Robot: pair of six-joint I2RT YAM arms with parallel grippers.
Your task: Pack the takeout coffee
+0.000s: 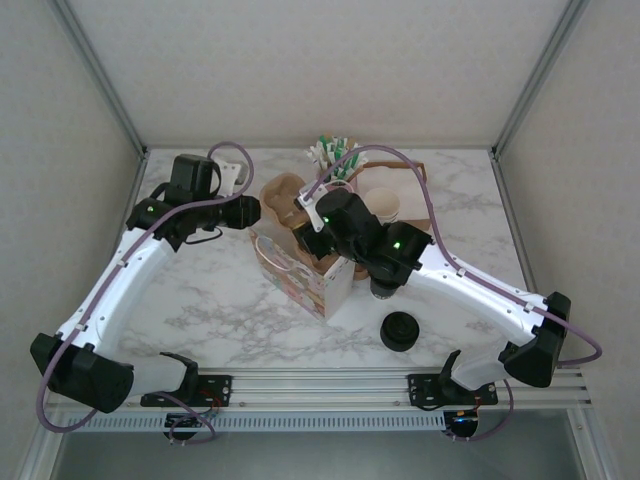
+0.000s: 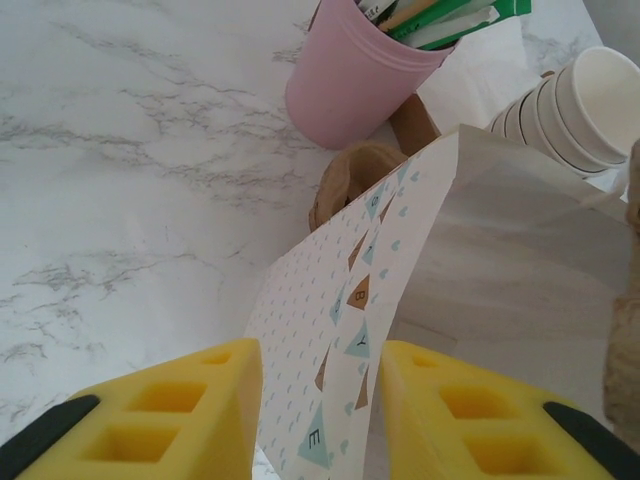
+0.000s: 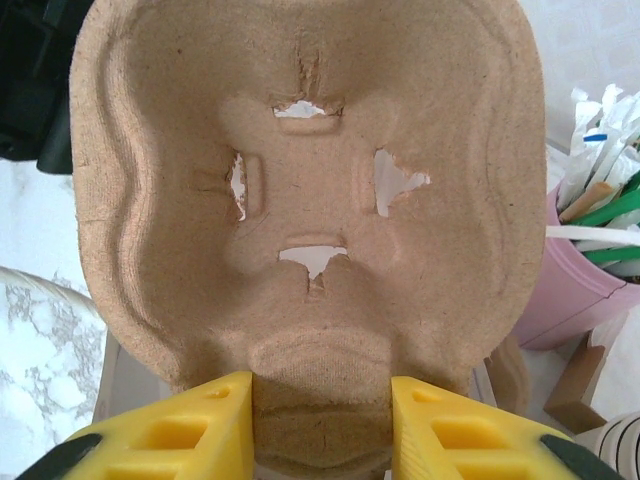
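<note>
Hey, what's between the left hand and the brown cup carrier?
The printed wall of the paper bag, standing between the fingers of the left hand, with the cup carrier peeking out behind. The left wrist view shows this.

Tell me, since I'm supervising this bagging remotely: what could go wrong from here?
The pulp cup carrier looks wide for the mouth of the paper bag and may snag its rim. The right gripper pinches only the carrier's narrow middle, so it could pivot. The pink cup stands close beside it and could get knocked.
</note>
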